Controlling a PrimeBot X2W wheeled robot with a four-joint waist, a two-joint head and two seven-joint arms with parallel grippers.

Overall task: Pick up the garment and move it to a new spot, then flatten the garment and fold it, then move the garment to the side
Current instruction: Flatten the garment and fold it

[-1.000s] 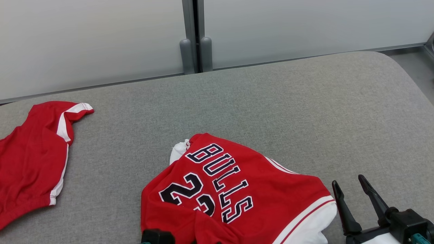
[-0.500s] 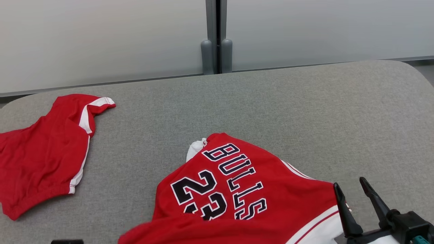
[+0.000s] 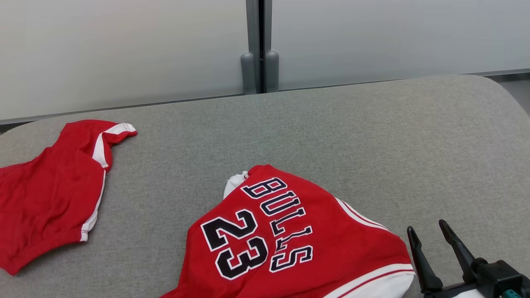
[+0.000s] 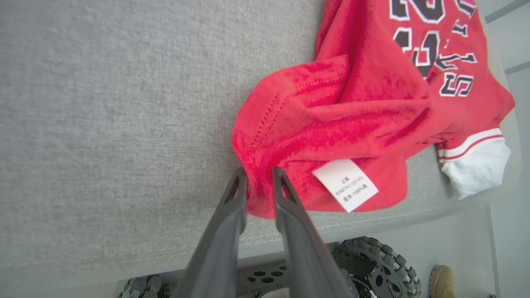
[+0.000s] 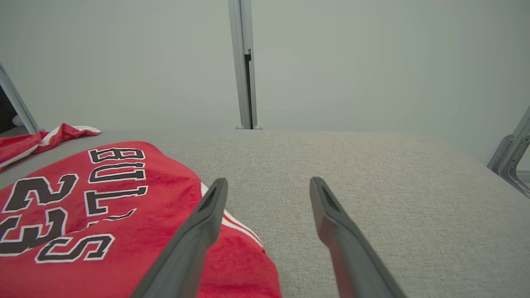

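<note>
The garment, a red jersey printed "BULLS 23" with white trim, lies crumpled on the grey padded table near its front edge. In the left wrist view my left gripper is half open, with a folded red edge of the jersey between its fingers, just left of a white care label. My right gripper stands open at the jersey's right end, above the table. In the right wrist view its fingers are spread, with the left finger over the jersey.
A second red garment with white trim lies at the table's left end. Pale wall panels with a grey post stand behind the table. Past the front edge are my base's wheels and a shoe.
The head camera shifted. My left gripper left the bottom edge of the head view and is now half open around the jersey's edge. The near part of the jersey was pulled out, uncovering the whole "23".
</note>
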